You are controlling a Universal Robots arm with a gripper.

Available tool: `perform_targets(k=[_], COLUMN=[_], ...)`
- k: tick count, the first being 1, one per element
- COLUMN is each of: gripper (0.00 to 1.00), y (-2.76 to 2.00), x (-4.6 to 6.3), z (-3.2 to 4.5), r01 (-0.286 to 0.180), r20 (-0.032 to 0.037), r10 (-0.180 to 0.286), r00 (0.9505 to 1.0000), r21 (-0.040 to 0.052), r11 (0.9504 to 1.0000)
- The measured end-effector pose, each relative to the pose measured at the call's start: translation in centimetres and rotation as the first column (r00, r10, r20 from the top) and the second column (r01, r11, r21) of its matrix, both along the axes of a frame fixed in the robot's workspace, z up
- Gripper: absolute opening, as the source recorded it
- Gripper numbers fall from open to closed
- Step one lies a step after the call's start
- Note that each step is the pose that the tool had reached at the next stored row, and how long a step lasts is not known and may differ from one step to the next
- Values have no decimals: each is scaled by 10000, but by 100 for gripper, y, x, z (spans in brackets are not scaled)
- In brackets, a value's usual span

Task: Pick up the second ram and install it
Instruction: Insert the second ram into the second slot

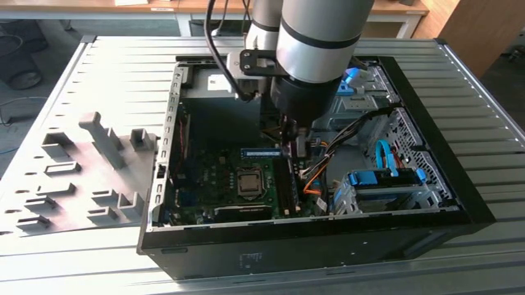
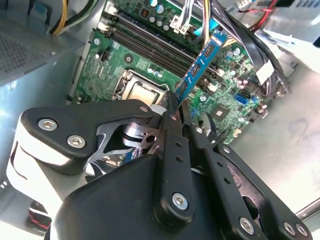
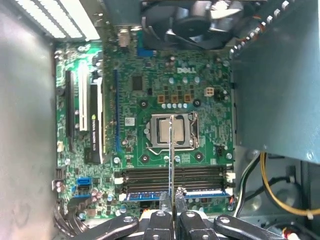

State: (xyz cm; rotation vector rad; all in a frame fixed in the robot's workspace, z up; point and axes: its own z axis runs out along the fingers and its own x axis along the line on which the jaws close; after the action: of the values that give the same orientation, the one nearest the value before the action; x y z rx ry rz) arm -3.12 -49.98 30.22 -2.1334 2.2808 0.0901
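The second ram (image 2: 201,67), a narrow blue-green stick with black chips, is held by one end between my gripper's (image 2: 176,104) shut fingers. It hangs inside the open computer case (image 1: 459,184) above the motherboard (image 3: 150,95). The exterior view shows the ram (image 1: 260,151) sticking out level from the gripper (image 1: 289,142) toward that view's left. In the first wrist view the ram (image 3: 171,155) appears edge-on, crossing over the CPU socket (image 3: 173,131) and the memory slots (image 3: 150,176) at a right angle. A blue strip (image 3: 145,195) lies in the slot nearest the gripper (image 3: 172,196).
Grey plastic holder blocks (image 1: 102,142) stand on a tray at the exterior view's left, outside the case. Cables (image 1: 328,157) and a blue-handled drive bay (image 1: 382,181) crowd the case's right side. A fan (image 3: 200,17) sits beyond the CPU socket. Expansion slots (image 3: 85,115) line one board edge.
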Motion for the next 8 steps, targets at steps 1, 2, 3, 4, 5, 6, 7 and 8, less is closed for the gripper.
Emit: perform_targets(k=[1,2,3,4,5,6,7,8], gripper=[14,14,14,14,14,14,14,14], y=[0,0,0,0,0,0,0,0], x=[0,0,0,0,0,0,0,0], z=[-1,-2,-3,-4,-4,-5,-6,-6], r01=[183,343,498,631,738,844,947,1055], r20=[0,0,0,0,0,0,0,0], r10=[-183,-343,-498,-631,-738,-844,-947,-1055], r00=[9998,9994,9988,9980,9973,9964,9955,9944], r21=[0,-1,-1,-2,-2,-2,-2,-3], r11=[9998,9994,9988,9980,9973,9964,9955,9944])
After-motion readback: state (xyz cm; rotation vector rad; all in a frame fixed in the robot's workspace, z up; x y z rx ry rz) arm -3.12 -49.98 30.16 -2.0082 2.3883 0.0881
